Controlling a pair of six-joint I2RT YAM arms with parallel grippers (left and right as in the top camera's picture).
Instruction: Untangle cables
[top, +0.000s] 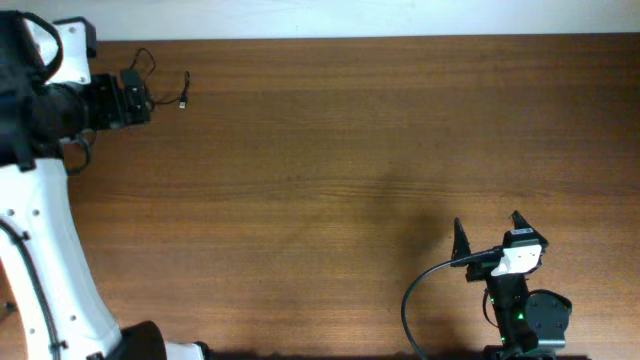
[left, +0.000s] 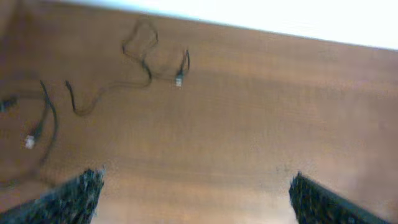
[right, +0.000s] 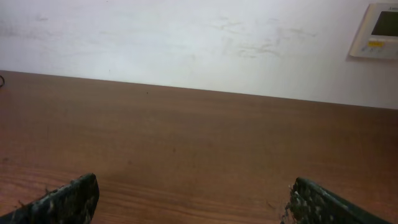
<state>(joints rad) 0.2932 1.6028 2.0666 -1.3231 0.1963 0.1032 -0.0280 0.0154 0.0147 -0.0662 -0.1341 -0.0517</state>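
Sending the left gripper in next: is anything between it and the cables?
Nothing visible. The left gripper is open, and only bare table lies between it and the cables, which lie loose ahead, toward the left of the wrist view.

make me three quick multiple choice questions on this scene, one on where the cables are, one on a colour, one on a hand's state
1. Where do the cables lie on the table?
A. at the middle
B. near the far edge, by the left hand
C. at the near right edge

2. What colour are the cables?
A. black
B. red
C. white

3. How is the right hand?
A. shut on a cable
B. shut, empty
C. open, empty

Answers:
1 B: the overhead view shows them only in the far left corner, next to that hand.
2 A: they show as thin black lines in the left wrist view.
3 C: its fingers stand wide apart with nothing between them.
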